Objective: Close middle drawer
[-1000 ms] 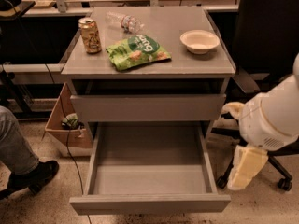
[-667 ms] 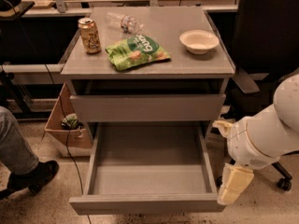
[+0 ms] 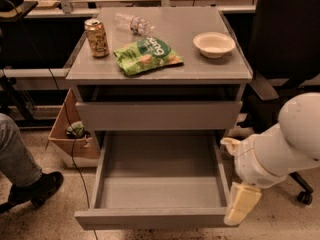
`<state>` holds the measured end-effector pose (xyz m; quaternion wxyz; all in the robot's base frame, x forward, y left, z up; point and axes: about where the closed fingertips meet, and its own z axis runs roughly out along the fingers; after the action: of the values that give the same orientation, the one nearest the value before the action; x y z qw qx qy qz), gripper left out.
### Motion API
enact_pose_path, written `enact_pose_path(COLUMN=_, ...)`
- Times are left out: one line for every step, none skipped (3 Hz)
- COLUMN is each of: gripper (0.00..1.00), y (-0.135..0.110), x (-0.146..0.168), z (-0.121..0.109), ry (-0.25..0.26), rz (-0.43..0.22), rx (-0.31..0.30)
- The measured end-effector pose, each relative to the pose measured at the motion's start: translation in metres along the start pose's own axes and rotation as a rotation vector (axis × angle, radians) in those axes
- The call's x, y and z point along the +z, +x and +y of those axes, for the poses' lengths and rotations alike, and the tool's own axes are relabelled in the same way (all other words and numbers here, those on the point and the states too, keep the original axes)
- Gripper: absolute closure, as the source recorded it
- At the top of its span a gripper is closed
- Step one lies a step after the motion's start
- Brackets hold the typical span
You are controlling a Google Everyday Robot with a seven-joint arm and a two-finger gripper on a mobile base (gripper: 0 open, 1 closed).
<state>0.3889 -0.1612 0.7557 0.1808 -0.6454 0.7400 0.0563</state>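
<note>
I have the claw [image 3: 242,205] low at the front right corner of the middle drawer [image 3: 160,176], hanging down from the arm's white wrist. It looks to be against the right end of the front panel, or just beside it. I cannot tell whether it touches, nor whether the claw is wide or narrow; it holds nothing that I can see.

The drawer is pulled out far, and its bare tray lies to the left of the claw. The front panel runs sideways away from the claw, and the slide direction runs up and back from the claw into the cabinet. By my judgement the push has to go straight back along that line. From this corner it may twist the drawer, so a spot further left along the panel would serve better.

Above and behind the claw, the upper drawer [image 3: 159,115] stands slightly out. Higher up, the surface [image 3: 200,66] carries a can [image 3: 96,37], a bottle [image 3: 133,23], a green snack bag [image 3: 147,55] and a bowl [image 3: 214,44]. Far left of the claw are a cardboard box [image 3: 67,136] and a person's shoe [image 3: 35,188]. A chair [image 3: 285,34] stands behind the arm.
</note>
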Motion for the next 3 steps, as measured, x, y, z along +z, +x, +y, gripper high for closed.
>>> enact_pose_path(gripper=0.00, y=0.005, x=0.049, z=0.013, ry=-0.047, rz=-0.016, rx=-0.002)
enact_pose_path(gripper=0.00, y=0.023, x=0.112, z=0.034, ry=-0.090, rz=-0.030, rx=-0.002)
enact_pose_path(gripper=0.00, y=0.034, x=0.146, z=0.046, ry=-0.097, rz=-0.053, rx=-0.005)
